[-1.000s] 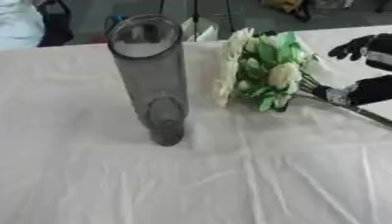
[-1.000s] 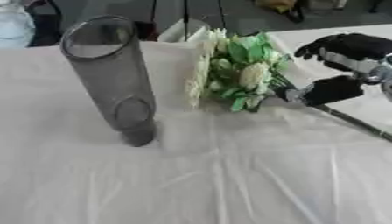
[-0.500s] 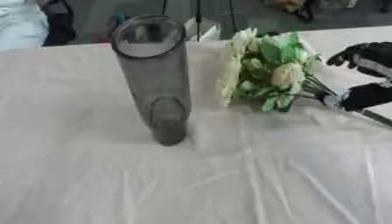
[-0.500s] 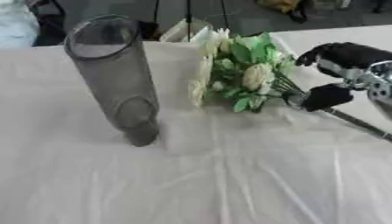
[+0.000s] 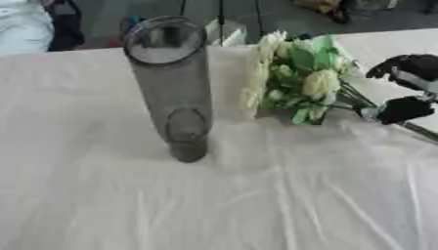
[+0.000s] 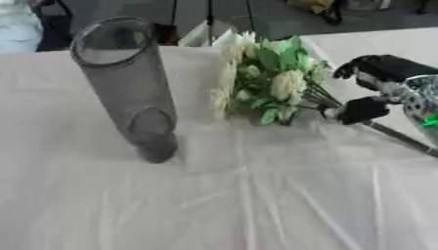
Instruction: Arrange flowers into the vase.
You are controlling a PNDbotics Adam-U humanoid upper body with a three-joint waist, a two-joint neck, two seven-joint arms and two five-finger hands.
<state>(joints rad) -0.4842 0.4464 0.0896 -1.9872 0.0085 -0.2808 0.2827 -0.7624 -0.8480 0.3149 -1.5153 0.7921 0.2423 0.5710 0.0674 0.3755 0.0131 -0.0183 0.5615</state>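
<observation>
A tall dark see-through vase (image 6: 128,83) stands upright on the white tablecloth (image 6: 256,195), left of centre, with nothing in it. To its right a bunch of white and pale-yellow flowers (image 6: 270,80) with green leaves lies on the cloth, its heads toward the vase. The stems (image 6: 402,139) run off to the lower right. My right hand (image 6: 376,68) hovers at the stems just behind the leaves. Its fingers arch above and its thumb (image 6: 363,108) sits low against the stems, with a wide gap between them. My left hand shows in no view.
The table's far edge runs just behind the vase and flowers, with dark floor, stand legs and bits of clutter beyond it. A pale blue shape (image 5: 21,29) sits at the far left corner. White cloth stretches over the whole near half.
My right hand's fingers have dropped slightly toward the thumb by the stems. Vase and flowers lie where they were.
</observation>
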